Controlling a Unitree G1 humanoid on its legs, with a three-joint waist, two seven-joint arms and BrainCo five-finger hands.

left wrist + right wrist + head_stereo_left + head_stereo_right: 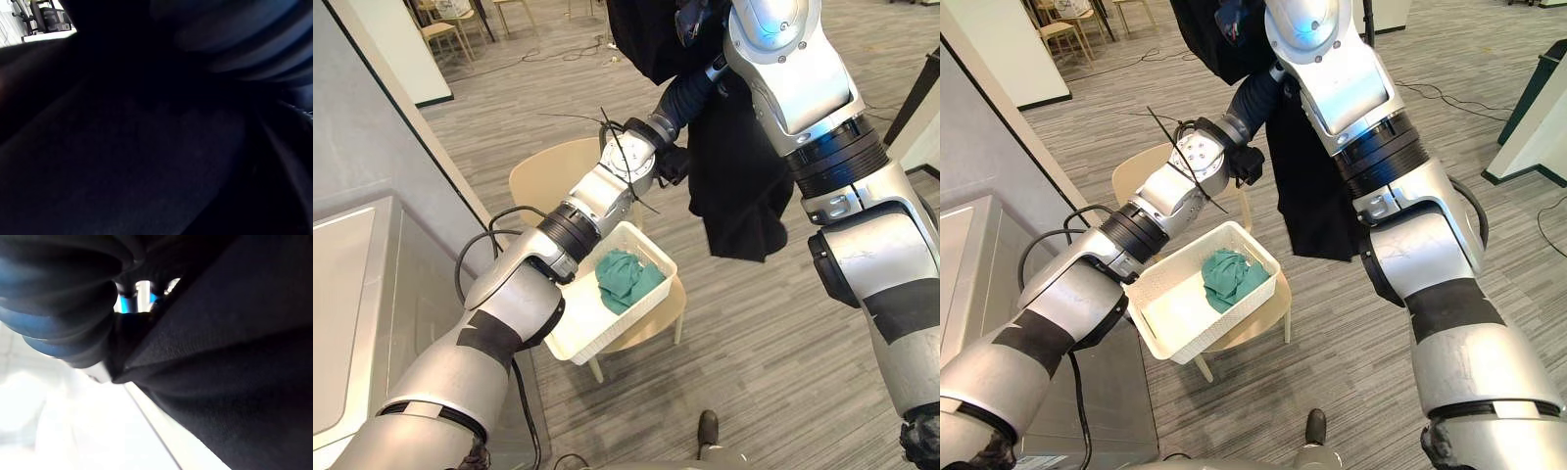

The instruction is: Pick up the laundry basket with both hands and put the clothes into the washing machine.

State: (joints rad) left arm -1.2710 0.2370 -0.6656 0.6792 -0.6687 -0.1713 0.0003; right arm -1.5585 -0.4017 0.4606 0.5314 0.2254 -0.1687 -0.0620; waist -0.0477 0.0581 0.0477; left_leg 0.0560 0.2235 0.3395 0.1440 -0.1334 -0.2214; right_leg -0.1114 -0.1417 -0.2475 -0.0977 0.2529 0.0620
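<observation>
A black garment (736, 196) hangs in the air above the floor, held up high between my two raised arms. My left hand (690, 93) reaches up into its upper folds, and its fingers are hidden from view. My right hand (1232, 18) is at the top of the view, buried in the same cloth. In both wrist views black fabric (146, 161) lies right against the camera. Below, the white laundry basket (651, 250) rests on a wooden chair (548, 176). A crumpled green cloth (626, 277) lies in it.
The washing machine's pale top (352, 294) is at my left, beside a grey wall. A person's dark shoe (707, 428) stands on the wood-pattern floor near the chair. Wooden chairs (445, 29) stand far back left, and a dark cabinet edge (1538, 98) is at the right.
</observation>
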